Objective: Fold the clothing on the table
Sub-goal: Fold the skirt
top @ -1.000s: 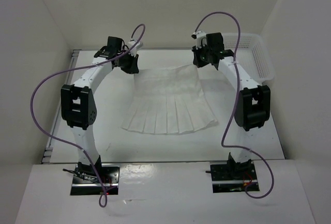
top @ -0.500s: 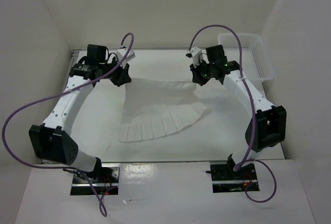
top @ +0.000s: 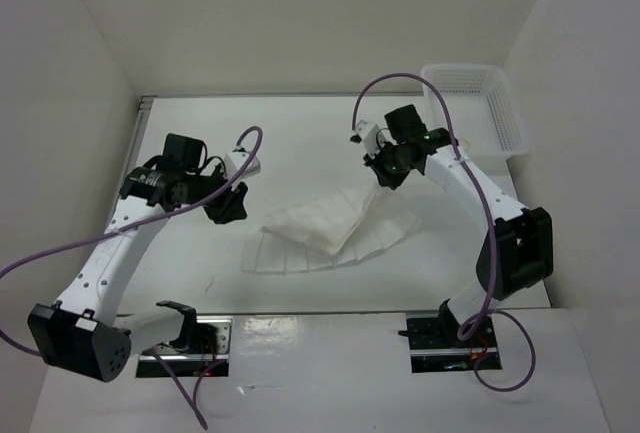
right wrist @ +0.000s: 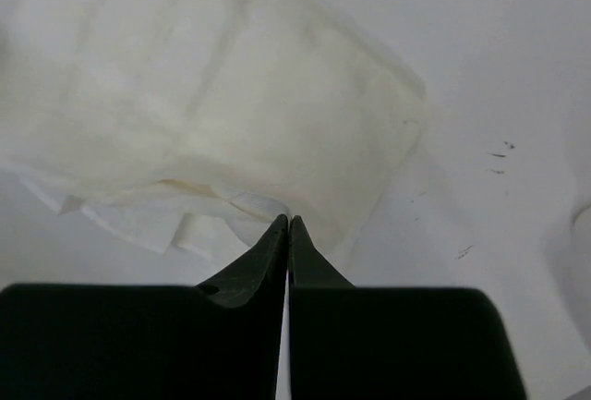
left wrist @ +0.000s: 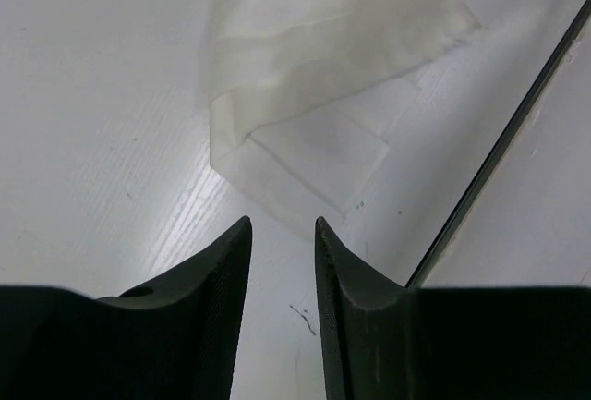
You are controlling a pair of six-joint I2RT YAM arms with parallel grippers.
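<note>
Clothing, white and partly folded over itself, is lying at the centre of the table. Left gripper is hovering just left of it, jaws narrowly apart and gripping nothing. Right gripper is pinching the clothing's upper right edge, jaws pressed together.

The clothing is cut off by the top edge of both wrist views.
</note>
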